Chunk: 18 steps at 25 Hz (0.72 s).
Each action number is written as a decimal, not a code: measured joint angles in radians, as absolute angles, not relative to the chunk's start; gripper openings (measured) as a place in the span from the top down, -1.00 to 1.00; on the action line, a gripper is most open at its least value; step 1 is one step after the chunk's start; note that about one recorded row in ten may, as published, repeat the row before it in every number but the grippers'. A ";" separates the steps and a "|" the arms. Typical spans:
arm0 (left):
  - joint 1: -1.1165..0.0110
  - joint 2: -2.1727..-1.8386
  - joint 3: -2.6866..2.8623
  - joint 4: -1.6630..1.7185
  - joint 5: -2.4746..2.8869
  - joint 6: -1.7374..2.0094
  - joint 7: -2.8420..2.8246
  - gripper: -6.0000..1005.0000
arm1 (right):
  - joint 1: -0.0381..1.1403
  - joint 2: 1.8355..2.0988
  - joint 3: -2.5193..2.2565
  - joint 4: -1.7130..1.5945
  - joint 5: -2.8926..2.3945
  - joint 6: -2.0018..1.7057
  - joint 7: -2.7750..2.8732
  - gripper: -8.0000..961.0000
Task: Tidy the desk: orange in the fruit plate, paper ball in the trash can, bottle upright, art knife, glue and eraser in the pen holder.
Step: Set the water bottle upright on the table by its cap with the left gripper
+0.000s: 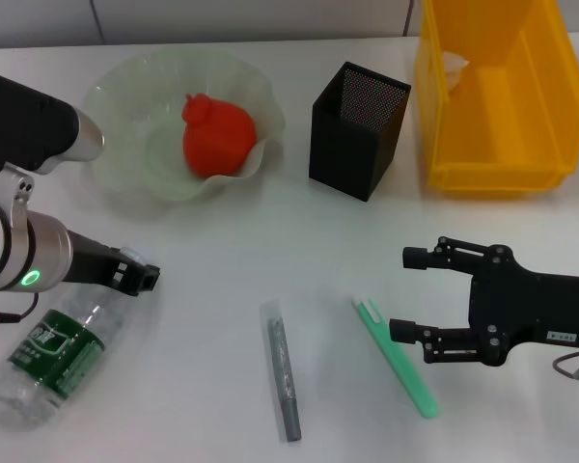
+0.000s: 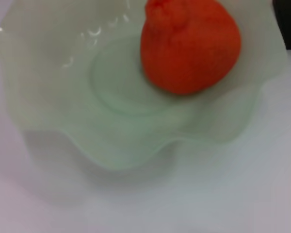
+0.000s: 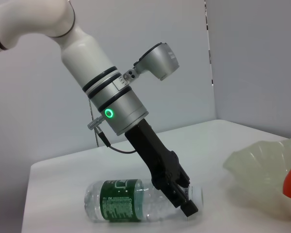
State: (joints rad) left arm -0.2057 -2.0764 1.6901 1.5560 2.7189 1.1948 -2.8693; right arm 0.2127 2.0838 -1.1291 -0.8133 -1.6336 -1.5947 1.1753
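Orange [image 1: 218, 137] in fruit plate [image 1: 125, 92], far left; pen holder [image 1: 357, 130] right of it; trash can [image 1: 497, 96] far right; bottle [image 1: 48, 362] lying near left.

My left arm's brushed silver metal wrist casing [image 1: 48, 253] shines softly above the clear, crinkled plastic bottle with its glossy green label [image 1: 46, 365]. The translucent pale-green ruffled plate [image 1: 125, 169] looks smooth and glassy; the red-orange fruit [image 1: 217, 137] in it is matt and faintly pebbled. The black square mesh cup [image 1: 358, 130] is perforated metal, the bright yellow bin [image 1: 497, 96] smooth moulded plastic, the white desk [image 1: 222, 260] satiny.
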 joint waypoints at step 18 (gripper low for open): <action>0.036 -2.071 1.317 1.572 1.786 1.148 -1.927 0.04 | 0.212 2.083 -1.131 -0.815 -1.633 -1.595 1.210 -0.76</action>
